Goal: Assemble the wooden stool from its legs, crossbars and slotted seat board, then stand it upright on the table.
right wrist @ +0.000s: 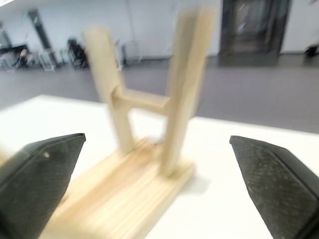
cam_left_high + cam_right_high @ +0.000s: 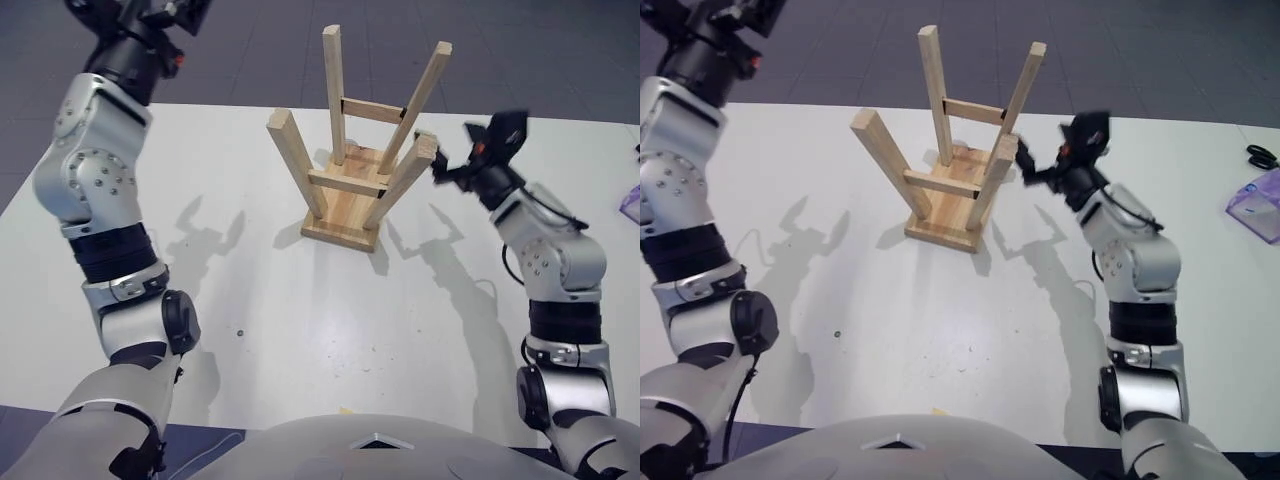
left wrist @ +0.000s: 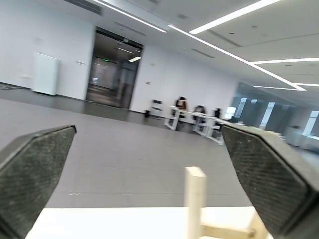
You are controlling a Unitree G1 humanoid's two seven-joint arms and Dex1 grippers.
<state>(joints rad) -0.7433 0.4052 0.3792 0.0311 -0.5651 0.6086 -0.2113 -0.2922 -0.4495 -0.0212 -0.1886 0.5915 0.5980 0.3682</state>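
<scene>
Two agape: left claw [image 3: 148,134], right claw [image 1: 157,138]; stool [image 2: 345,185] inverted (right eye adds purple bag [image 2: 1257,205])

Head stereo pair: you looked fwd & down, mid-range; both eyes shared table [image 2: 300,330] and upturned stool [image 2: 345,215].
L wrist cam: you faced level, out into room, at height of one leg [image 3: 195,199] top.
R wrist cam: you faced stool close, near table level.

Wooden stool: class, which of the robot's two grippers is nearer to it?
Right. The right gripper is open, close beside the top of one leg of the upturned stool. The left gripper is raised far off to the stool's left.
</scene>
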